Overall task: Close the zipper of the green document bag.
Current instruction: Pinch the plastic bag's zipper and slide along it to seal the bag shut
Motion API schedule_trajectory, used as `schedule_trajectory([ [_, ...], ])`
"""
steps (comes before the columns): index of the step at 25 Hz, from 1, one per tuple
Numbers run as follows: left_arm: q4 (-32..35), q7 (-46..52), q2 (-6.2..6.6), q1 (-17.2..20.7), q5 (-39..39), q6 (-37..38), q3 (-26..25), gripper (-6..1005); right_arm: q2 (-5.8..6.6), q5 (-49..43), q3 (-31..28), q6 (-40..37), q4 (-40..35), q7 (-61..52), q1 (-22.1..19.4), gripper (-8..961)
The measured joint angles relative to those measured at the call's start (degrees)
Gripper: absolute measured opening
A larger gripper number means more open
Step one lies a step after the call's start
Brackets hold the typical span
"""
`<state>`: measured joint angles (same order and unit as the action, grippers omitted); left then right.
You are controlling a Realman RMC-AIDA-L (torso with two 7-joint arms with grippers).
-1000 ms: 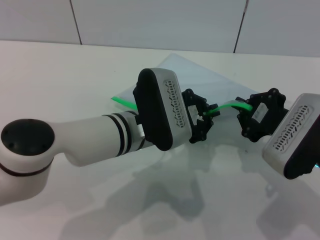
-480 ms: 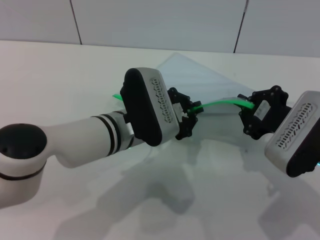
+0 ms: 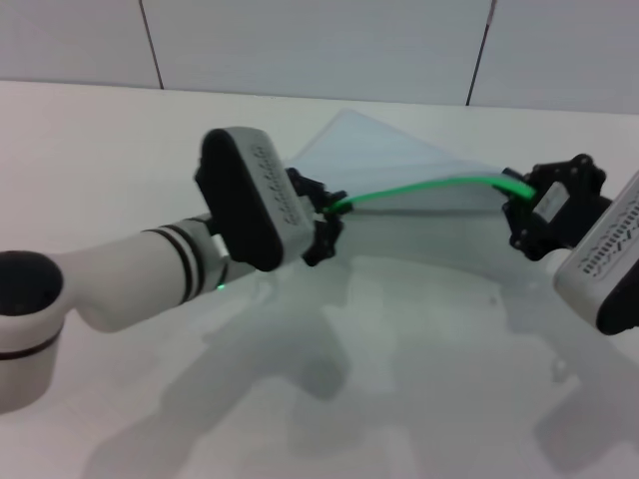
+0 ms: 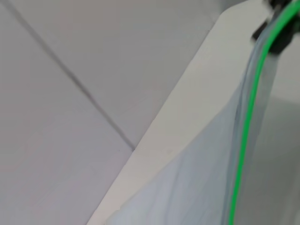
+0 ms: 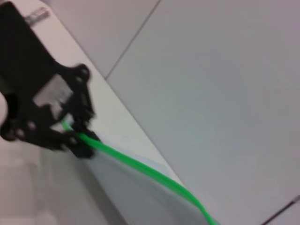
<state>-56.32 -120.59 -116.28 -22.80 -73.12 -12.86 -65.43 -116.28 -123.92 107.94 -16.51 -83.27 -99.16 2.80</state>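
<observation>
The green document bag [image 3: 399, 160] is a pale translucent pouch, lifted at its near edge above the white table. Its zipper [image 3: 429, 186] is a bright green strip arcing between both grippers. My left gripper [image 3: 329, 214] is shut partway along the zipper, and my right gripper [image 3: 523, 196] is shut on its right end. In the left wrist view the zipper [image 4: 247, 108] runs along the bag [image 4: 187, 187] toward the dark right gripper [image 4: 276, 26]. In the right wrist view the black left gripper [image 5: 77, 134] pinches the zipper [image 5: 140, 166]. The slider tab is hidden.
The white table [image 3: 120, 150] stretches around the bag, with a grey panelled wall [image 3: 319, 40] behind its far edge. My left forearm [image 3: 130, 274] lies across the near left of the table.
My left gripper has travelled left along the zipper while the right gripper shifted right and slightly up. The green strip stretched between them is now much longer.
</observation>
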Motion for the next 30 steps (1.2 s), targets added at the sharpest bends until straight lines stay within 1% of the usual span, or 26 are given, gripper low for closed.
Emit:
schedule_trajectory([
  [6,1.0,0.1,0.06,2.0,0.0,0.0,-4.9,88,0.01,0.0,-1.2,1.9,-0.1,-0.8,-0.7,125],
  [10,1.1,0.0,0.15,3.2,0.0,0.1,-6.4,89,-0.02,0.0,-2.7,2.1,0.0,-1.5,-1.0,127],
  [20,1.1,0.0,0.09,3.2,0.0,0.2,-6.7,92,0.00,0.0,-3.8,3.7,0.9,-1.7,-1.0,132],
  [30,0.9,0.1,0.14,2.9,0.0,0.1,-7.0,95,0.00,0.0,-3.1,6.6,1.3,-1.8,-1.0,137],
])
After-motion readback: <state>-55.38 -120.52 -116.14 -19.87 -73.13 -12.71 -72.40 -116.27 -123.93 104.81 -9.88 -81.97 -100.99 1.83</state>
